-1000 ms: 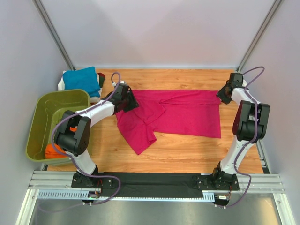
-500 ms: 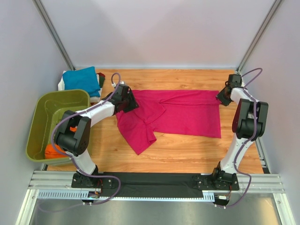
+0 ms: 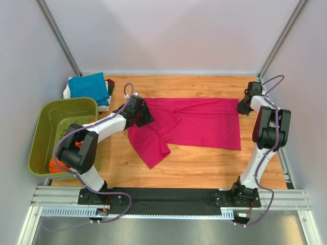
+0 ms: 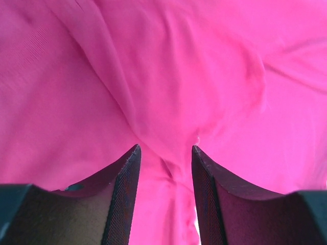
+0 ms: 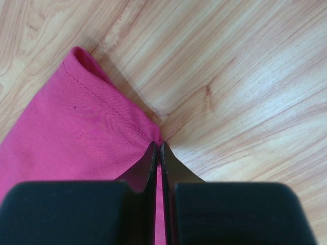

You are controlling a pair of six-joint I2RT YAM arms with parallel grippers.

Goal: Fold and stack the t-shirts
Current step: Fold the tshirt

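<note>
Right gripper (image 5: pixel 158 146) pinching a corner of the magenta t-shirt (image 3: pixel 204 122); left gripper (image 4: pixel 164 150) spread above the same shirt.

Right gripper: fingers pressed together on the hemmed corner at the shirt's far right end, the hem curled up just beside the tips, bare wood table (image 3: pixel 204 161) beyond. Left gripper: fingers apart, standing over a raised crease at the shirt's left end; contact with the cloth cannot be told. Magenta t-shirt: laid lengthwise across mid-table between both grippers, left part bunched, one flap angled toward the near edge. Teal-blue t-shirt (image 3: pixel 88 86): folded, far left corner, behind the olive-green basket (image 3: pixel 41 125). Orange t-shirt (image 3: pixel 59 164): in the basket's near end, partly hidden by the left arm.
</note>
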